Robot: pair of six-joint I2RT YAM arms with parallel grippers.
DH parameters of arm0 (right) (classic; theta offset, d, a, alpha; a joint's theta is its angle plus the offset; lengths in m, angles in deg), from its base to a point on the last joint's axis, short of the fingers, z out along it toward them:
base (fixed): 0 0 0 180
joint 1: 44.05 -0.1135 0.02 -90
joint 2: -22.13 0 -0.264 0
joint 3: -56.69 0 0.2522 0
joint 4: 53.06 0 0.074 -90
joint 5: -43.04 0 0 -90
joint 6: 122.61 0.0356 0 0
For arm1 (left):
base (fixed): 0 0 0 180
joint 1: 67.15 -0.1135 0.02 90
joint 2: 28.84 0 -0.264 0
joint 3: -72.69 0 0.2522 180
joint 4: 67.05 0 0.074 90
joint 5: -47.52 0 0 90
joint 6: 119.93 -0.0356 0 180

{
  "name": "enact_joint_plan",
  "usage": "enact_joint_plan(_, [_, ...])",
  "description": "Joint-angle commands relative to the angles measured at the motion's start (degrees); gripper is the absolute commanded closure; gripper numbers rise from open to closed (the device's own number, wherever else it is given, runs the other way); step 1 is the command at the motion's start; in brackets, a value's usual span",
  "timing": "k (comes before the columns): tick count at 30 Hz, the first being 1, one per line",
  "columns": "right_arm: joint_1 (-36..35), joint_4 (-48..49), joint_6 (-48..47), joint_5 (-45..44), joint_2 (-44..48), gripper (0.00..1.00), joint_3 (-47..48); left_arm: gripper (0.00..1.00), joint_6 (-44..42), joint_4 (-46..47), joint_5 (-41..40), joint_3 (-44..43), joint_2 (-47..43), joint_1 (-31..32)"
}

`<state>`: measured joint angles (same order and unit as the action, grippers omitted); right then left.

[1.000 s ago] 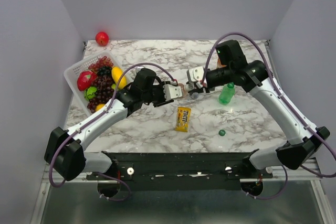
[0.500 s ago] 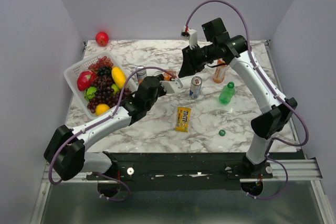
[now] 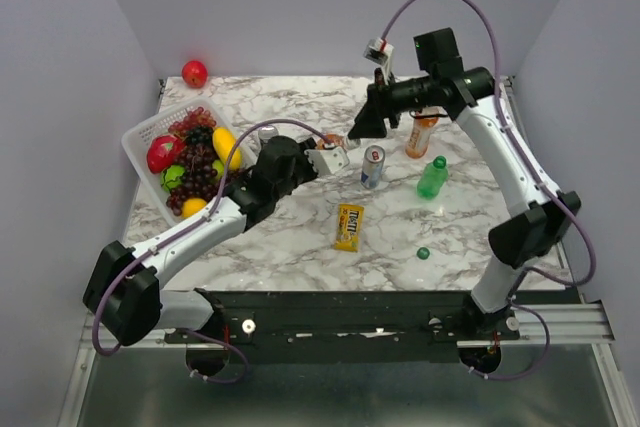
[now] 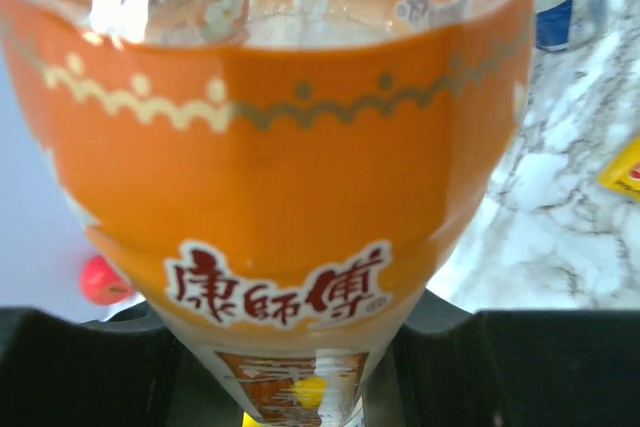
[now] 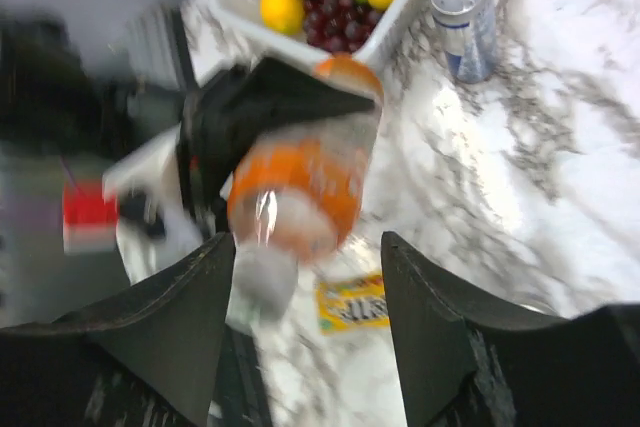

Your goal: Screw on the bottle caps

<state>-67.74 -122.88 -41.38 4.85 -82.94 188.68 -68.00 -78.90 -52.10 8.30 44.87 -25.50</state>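
Left wrist view: left end effector [image 4: 290, 372] grasps a clear plastic bottle with orange label [image 4: 285, 187] (both ends cut off); right end effector [image 5: 305, 337] released, its picture blurred.

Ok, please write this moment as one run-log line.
left gripper: shut on orange bottle | right gripper: open, apart from bottle | green cap: loose on table

A: What surrounds the bench [image 3: 290, 107]?
B: White marble top with grey veins, boxed by a plain pale grey back wall [image 3: 330, 7] and two matching side walls [image 3: 60, 97], evenly lit.
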Motion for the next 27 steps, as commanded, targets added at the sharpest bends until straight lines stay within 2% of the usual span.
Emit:
enact_joint_plan(1, [0.3, 14.5, -23.8, 7.3, 18.7, 0.3, -18.2, 1.0, 9.8, -10.6, 26.0, -5.0, -0.6, -5.6])
enact_joint_plan(3, [0.3, 21.9, -24.1, 9.8, 24.3, 0.27, -29.2, 1.0, 9.7, -12.9, 31.7, -5.5, -0.9, -6.6])
enact_joint_plan(4, [0.0, 26.6, -23.6, 10.1, 27.4, 0.26, -31.5, 1.0, 10.2, -13.0, 35.3, -5.6, -1.0, -6.8])
enact_joint_plan(6, [-0.5, 28.6, -23.1, 9.1, 28.4, 0.26, -34.1, 1.0, 11.4, -12.0, 38.3, -5.4, -1.7, -6.7])
enact_joint_plan(11, [-0.6, 32.5, -18.7, 8.5, 28.0, 0.26, -34.6, 1.0, 13.8, -10.9, 42.7, -6.3, -1.4, -6.7])
enact_joint_plan(17, [-0.7, 35.9, -13.6, 10.0, 26.9, 0.31, -34.8, 1.0, 17.0, -8.4, 44.2, -6.8, -1.7, -6.7])
enact_joint_plan(24, [-0.7, 38.8, -9.0, 10.4, 25.8, 0.46, -34.6, 1.0, 19.5, -6.7, 45.2, -6.7, -1.7, -6.7])
enact_joint_plan(27, [-0.7, 39.9, -6.4, 10.9, 25.2, 0.59, -34.3, 1.0, 20.7, -5.9, 45.0, -6.6, -1.6, -6.6])
